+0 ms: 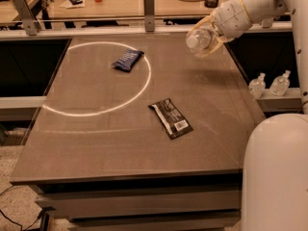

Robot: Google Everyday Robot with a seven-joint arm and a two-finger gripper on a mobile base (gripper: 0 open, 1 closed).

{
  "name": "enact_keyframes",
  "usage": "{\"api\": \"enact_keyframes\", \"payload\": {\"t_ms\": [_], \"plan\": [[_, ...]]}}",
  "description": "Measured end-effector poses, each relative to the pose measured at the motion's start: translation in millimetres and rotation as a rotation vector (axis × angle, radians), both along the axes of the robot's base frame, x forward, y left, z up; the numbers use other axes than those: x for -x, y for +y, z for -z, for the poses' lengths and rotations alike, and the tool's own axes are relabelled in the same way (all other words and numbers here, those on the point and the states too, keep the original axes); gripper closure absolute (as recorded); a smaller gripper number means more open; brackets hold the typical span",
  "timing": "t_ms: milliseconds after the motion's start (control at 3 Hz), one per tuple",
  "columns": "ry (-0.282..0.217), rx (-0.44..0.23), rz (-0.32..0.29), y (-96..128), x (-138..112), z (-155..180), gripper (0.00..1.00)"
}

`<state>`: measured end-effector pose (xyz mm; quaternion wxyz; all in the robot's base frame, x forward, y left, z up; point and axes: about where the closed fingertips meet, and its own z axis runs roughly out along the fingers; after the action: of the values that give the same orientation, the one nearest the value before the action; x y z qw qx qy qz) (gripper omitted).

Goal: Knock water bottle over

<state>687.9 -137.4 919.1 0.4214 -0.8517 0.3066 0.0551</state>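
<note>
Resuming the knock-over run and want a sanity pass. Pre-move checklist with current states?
1. Gripper position: above the table's far right corner. Ok.
2. Grip on water bottle: shut around it. Ok.
3. Bottle standing on table: not ok. It is lifted and tilted sideways, cap pointing left.
4. Packets away from bottle: black wrapper lies well in front of it, blue packet well to its left. Ok.
5. Pump bottles: off the table, on the ledge at right. Ok.
6. Bottle's height over the surface: cannot tell.
</note>
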Motion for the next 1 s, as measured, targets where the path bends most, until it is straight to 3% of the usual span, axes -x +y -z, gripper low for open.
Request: {"api": "enact_keyframes", "payload": {"t_ms": [333,667,1000], "plan": [[-0.061,0.092,0.001,-18,2,11,1.0],[-0.095,0.117,0.014,-28,15,22,1.0],[-0.09,0.148,-0.018,-24,38,42,1.0]]}}
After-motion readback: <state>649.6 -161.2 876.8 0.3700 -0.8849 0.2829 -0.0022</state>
